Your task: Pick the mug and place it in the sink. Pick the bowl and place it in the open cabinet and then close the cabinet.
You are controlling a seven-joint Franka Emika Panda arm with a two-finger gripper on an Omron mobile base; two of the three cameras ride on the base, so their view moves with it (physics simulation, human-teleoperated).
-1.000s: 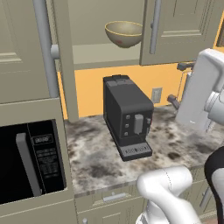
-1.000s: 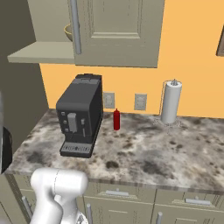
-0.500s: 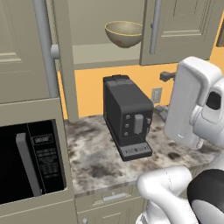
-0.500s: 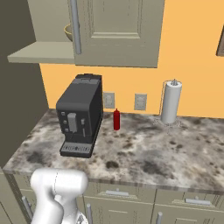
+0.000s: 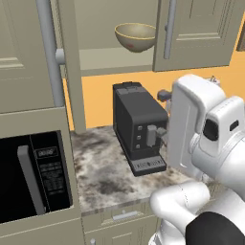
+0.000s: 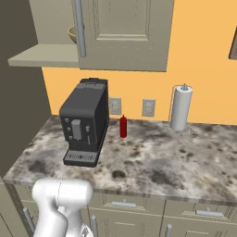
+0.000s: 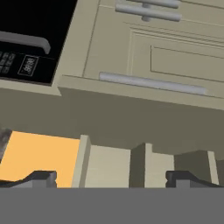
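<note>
The tan bowl (image 5: 135, 37) rests on the shelf of the open cabinet (image 5: 103, 60), and its rim (image 6: 71, 33) peeks out behind the cabinet door in the right base view. One cabinet door (image 5: 28, 52) stands swung open to the left, with its long bar handle (image 5: 45, 48). My gripper (image 7: 111, 179) is open with nothing between its fingertips (image 7: 41, 177). It faces cabinet fronts, and a silver bar handle (image 7: 151, 83) lies across the rolled hand view. My white arm (image 5: 196, 129) stands right of the coffee machine. The mug and the sink are out of view.
A black coffee machine (image 5: 139, 129) stands on the marbled counter (image 6: 152, 162), with a red bottle (image 6: 123, 127) and a paper towel roll (image 6: 180, 109) by the orange wall. The black microwave (image 5: 33, 177) sits low at the left. Drawer fronts (image 6: 125, 206) run under the counter.
My arm has swung leftward into the left base view, from the right edge to just beside the coffee machine. The bowl, cabinet doors and counter items have not moved.
</note>
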